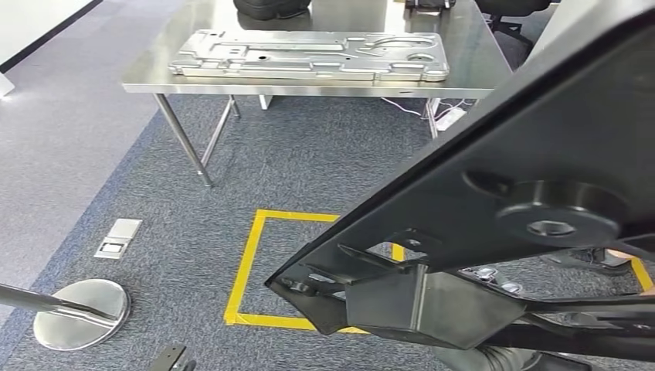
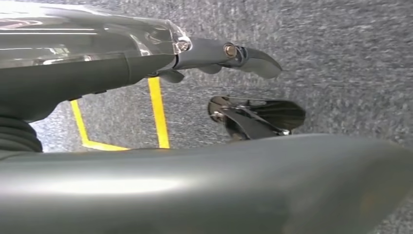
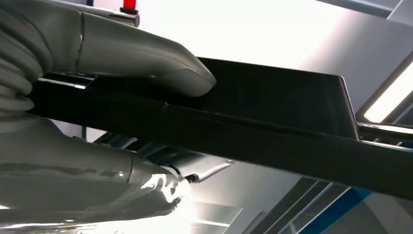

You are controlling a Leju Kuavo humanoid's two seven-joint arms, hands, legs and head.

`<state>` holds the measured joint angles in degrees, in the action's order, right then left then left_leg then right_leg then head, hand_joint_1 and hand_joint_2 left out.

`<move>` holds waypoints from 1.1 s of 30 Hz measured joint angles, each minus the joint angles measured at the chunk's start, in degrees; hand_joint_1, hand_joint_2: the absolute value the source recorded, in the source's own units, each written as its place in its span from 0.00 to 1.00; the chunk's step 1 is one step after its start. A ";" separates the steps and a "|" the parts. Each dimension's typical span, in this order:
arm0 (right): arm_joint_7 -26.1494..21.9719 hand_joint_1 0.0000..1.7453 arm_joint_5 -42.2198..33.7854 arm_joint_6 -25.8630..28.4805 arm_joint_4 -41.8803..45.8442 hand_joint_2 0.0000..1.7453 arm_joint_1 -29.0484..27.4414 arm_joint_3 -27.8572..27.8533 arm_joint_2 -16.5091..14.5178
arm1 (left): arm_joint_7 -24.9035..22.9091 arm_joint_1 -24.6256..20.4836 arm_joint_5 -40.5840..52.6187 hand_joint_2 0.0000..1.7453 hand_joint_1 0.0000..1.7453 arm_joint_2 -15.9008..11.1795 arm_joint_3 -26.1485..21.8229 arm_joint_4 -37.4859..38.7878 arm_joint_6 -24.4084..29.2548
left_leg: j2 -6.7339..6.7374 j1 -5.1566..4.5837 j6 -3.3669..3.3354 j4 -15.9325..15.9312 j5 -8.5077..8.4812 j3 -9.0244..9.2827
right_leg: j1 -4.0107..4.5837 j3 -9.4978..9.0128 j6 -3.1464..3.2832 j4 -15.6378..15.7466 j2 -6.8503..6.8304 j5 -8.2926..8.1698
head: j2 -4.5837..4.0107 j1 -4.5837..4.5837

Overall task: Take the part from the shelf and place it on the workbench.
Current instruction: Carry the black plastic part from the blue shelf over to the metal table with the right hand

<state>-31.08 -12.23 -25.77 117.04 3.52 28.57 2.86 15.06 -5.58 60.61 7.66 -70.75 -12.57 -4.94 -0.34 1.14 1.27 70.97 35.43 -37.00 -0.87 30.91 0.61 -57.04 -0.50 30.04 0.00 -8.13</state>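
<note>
A big black part [image 1: 541, 154] of pressed metal, with a round boss and cut-outs, fills the right half of the head view, held up above the carpet. My right hand [image 3: 97, 175] grips the black part [image 3: 272, 131], its thumb [image 3: 160, 63] lying on one face and the rest of the hand under the other. The steel workbench [image 1: 154, 77] stands ahead across the carpet, with a large silver pressed plate [image 1: 309, 54] lying on it. My left hand [image 2: 146, 58] hangs over the carpet, fingers [image 2: 243, 53] stretched out and holding nothing.
A yellow tape square [image 1: 247, 263] marks the carpet between me and the bench. A round steel stand base [image 1: 81, 313] sits at the lower left, near a floor socket box [image 1: 118, 238]. Cables [image 1: 440, 116] trail under the bench's right end.
</note>
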 joint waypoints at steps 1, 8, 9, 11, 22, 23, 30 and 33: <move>0.00 1.00 -0.01 -0.04 -0.08 1.00 0.01 0.00 -0.02 | 0.00 0.00 0.00 1.00 0.00 -0.04 0.00 0.00 0.00 | 0.02 0.01 -0.06 -3.67 -2.70 1.29 | -0.04 -0.51 -0.20 -0.03 0.03 0.36 | 0.00 0.00; 0.07 1.00 -0.07 -0.27 -0.25 1.00 0.60 0.02 -0.22 | 0.00 -0.01 -0.01 1.00 0.00 -0.19 0.00 0.00 0.02 | 0.12 -0.36 -2.18 -12.30 -5.29 5.02 | 0.08 -1.24 -2.18 -0.94 0.15 2.29 | 0.00 0.07; 0.08 1.00 -0.07 -0.29 -0.25 1.00 0.68 0.02 -0.23 | 0.01 -0.08 -0.01 1.00 0.00 -0.23 0.00 0.00 0.03 | 0.14 -0.23 -2.52 -12.45 -5.23 5.21 | 0.04 -0.53 -2.41 -2.59 0.17 3.28 | 0.00 0.07; 0.11 1.00 -0.03 -0.30 -0.30 1.00 0.74 0.02 -0.23 | 0.02 -0.23 0.01 1.00 0.00 -0.29 0.00 0.00 0.04 | 0.18 -0.09 -3.04 -12.58 -4.98 5.54 | -0.01 3.07 -2.73 -9.48 0.23 6.33 | 0.00 0.07; 0.55 1.00 1.32 0.73 -0.67 1.00 0.49 0.03 -0.25 | -0.52 -0.35 0.27 1.00 0.00 -0.22 0.00 0.00 0.11 | 0.01 -0.05 -1.32 -13.42 -2.41 8.57 | 0.52 2.95 -1.06 -1.42 0.49 -1.15 | 0.00 -0.01; 0.57 1.00 1.48 0.86 -0.63 1.00 0.43 0.03 -0.25 | -0.59 -0.37 0.28 1.00 0.00 -0.20 0.00 0.00 0.10 | 0.08 -0.07 -1.02 -13.40 -2.19 8.78 | 0.34 2.56 -0.82 -0.96 0.50 -1.17 | 0.00 -0.01; 1.09 1.00 2.02 1.77 -0.59 1.00 -0.43 0.02 -0.32 | -1.16 0.08 0.60 1.00 0.00 -0.18 0.02 0.00 0.04 | 0.17 0.00 0.17 2.21 1.63 -0.86 | -0.09 0.33 0.07 -0.15 0.23 0.05 | 0.00 0.05; 1.51 1.00 2.13 2.25 -0.58 1.00 -0.61 0.01 -0.32 | -1.31 0.17 0.65 1.00 0.00 -0.14 0.02 0.00 0.02 | 0.17 0.01 -0.16 -7.95 -5.37 2.64 | -0.04 -1.08 -0.70 -0.32 0.39 1.23 | 0.00 0.06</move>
<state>-29.57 -10.10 -23.53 116.47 2.92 28.58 2.54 13.75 -5.41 61.26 7.51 -70.73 -12.57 -4.92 -0.17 1.15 1.10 63.01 30.06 -34.36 -0.91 29.82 -0.09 -57.36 -0.10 31.26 0.00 -8.07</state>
